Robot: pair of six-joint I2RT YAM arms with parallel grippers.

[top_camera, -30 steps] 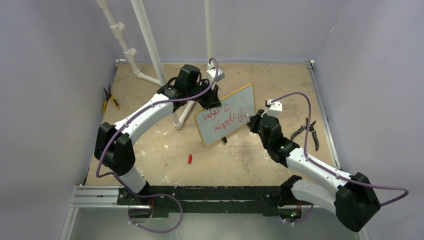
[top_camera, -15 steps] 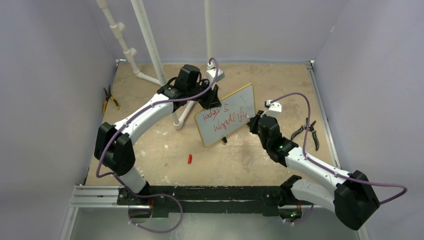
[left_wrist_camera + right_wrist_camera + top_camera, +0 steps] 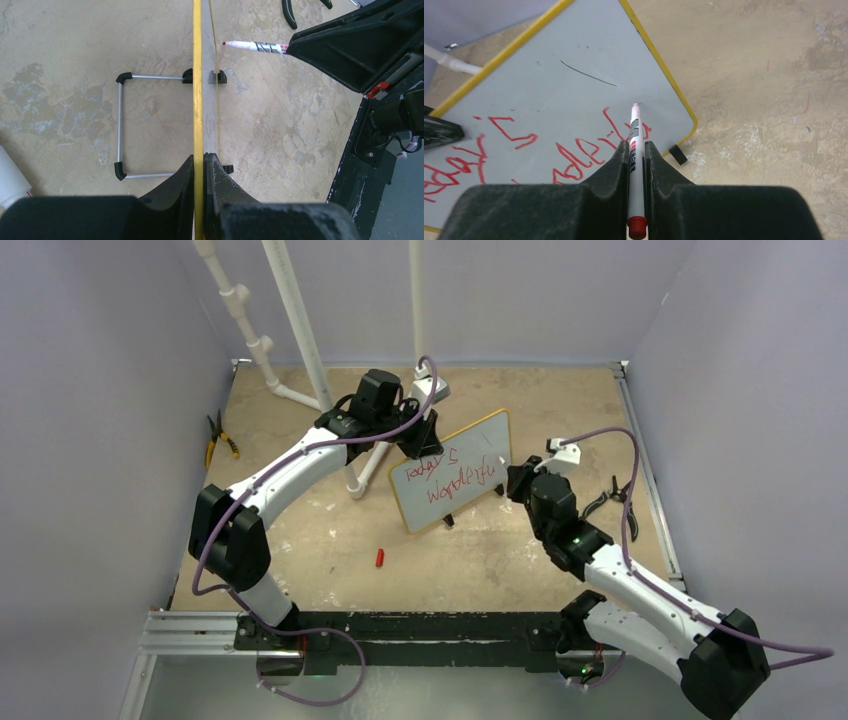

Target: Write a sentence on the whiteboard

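The whiteboard [image 3: 455,452], yellow-framed, stands tilted at mid-table on its wire stand [image 3: 120,127]. Red handwritten words, the sentence [image 3: 447,477], run across it in two lines. My left gripper [image 3: 421,443] is shut on the board's upper left edge; the left wrist view shows the yellow frame [image 3: 197,75] pinched between the fingers at my left gripper [image 3: 201,158]. My right gripper [image 3: 513,481] sits at the board's right edge, shut on a red marker [image 3: 634,131]. The marker's tip [image 3: 225,43] hovers just off the surface, near the last red letters [image 3: 574,162].
A red marker cap [image 3: 380,558] lies on the table in front of the board. Yellow-handled pliers [image 3: 219,439] lie at the left edge, black pliers [image 3: 621,503] at the right. White pipes [image 3: 292,328] rise at the back left, one reaching behind the board.
My right arm has risen slightly, and its gripper with the marker is still near the board. The left arm and the board have stayed put.
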